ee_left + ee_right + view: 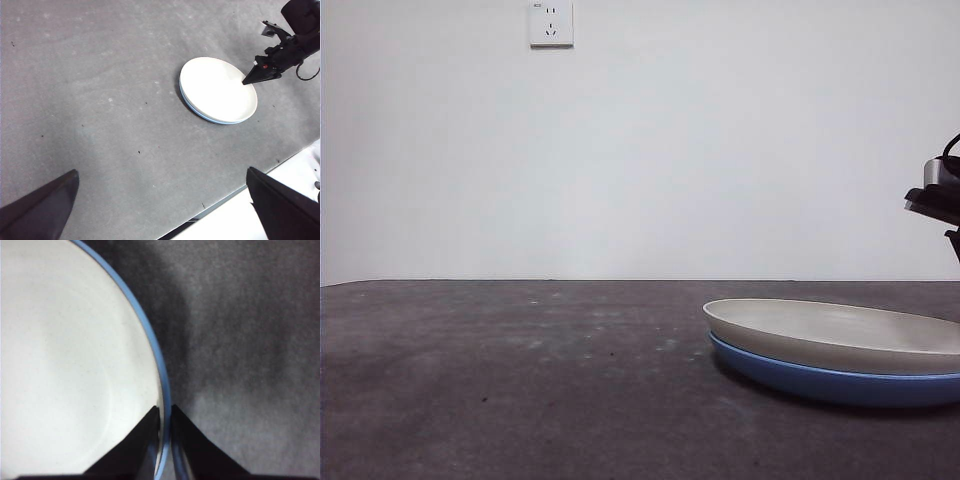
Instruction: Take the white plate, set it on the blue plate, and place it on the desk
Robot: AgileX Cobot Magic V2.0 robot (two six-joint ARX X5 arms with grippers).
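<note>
Here the white plate (840, 335) (stacked) sits on the blue plate (820, 382).

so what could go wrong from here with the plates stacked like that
1. The right gripper straddles the rims with its jaws nearly closed; it may be pinching both the white plate and the blue plate, so a lift could raise both or drag the blue one.
2. Such an edge-only grip could let the white plate tilt and slip onto the desk.

The left gripper waits open.

The white plate (840, 335) hides most of the blue plate (820, 380), both cut off by the front view's edge
</note>
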